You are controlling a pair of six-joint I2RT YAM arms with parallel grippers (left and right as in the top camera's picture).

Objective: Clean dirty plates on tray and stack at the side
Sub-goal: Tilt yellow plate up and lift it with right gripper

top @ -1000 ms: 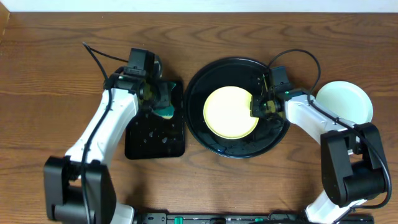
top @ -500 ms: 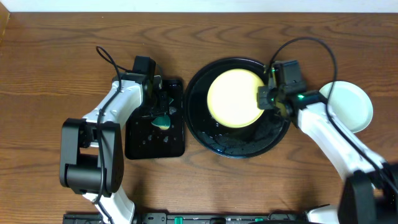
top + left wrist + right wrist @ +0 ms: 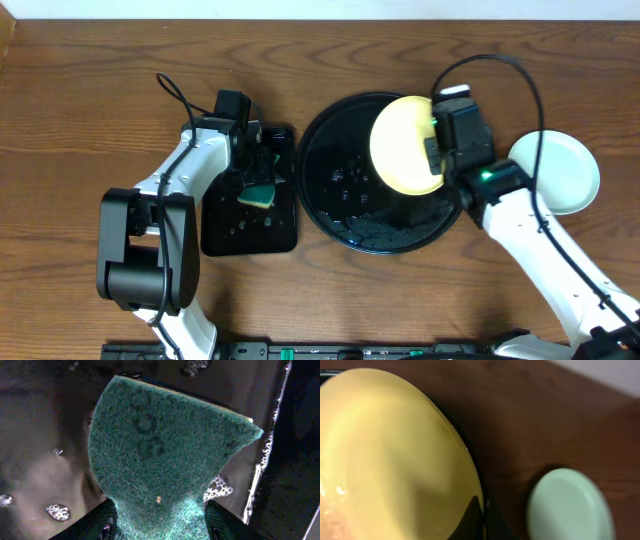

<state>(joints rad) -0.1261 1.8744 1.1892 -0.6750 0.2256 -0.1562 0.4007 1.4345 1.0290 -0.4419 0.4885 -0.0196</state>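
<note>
Slippage threatened: my right fingers (image 3: 432, 150) pinched the wet pale yellow round plate's (image 3: 402, 146) rim; left fingers (image 3: 157, 522), spread, straddled the green scouring sponge (image 3: 165, 455).

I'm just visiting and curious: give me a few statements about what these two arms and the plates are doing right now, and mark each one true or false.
1. The right gripper holds the pale yellow round plate by its edge. True.
2. The yellow plate lies flat on the wooden table. False: it is tilted above the large round glossy black tray.
3. A green scouring sponge sits at the small rectangular black tray. True.
4. The pale mint round plate is on the round tray. False: it rests on the table, right of it.
</note>
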